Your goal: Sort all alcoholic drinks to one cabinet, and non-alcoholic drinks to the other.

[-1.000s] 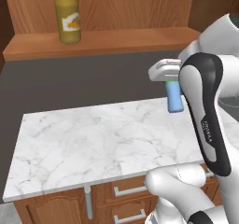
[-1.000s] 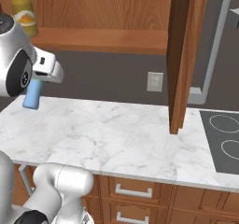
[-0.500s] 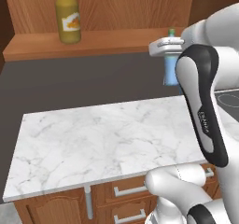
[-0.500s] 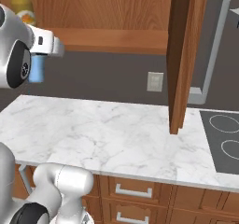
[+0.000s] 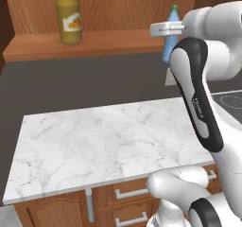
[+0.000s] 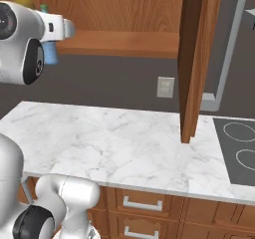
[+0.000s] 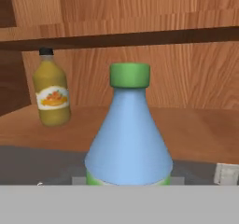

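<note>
**Light-blue bottle raised to the cabinet shelf, not yet set down**

My gripper (image 5: 166,30), upper right of the left base view, is pinching the small light-blue bottle (image 7: 129,132). In the hand view that bottle stands upright at centre, green cap up, in front of the shelf edge. From the right base view it sits at the upper left, partly behind my own arm, level with the shelf (image 5: 94,44).

The orange-yellow juice bottle (image 5: 69,17) stands upright on that shelf, upper left of the left base view, well apart from my load. I judge this cabinet to be the non-alcoholic one, so the placement is correct.

To do the step well, I should carry the bottle forward over the shelf lip with its base clear of the wood, lower it until it rests flat, and only then release. Tilt is the risk: the bottle is slim and could topple.

The marble counter (image 5: 104,141) fills the lower half of both base views. An open cabinet door (image 6: 196,59) hangs right of centre in the right base view; a cooktop (image 6: 239,151) lies at its lower right, and a wall outlet (image 6: 165,87) sits mid-frame.
</note>
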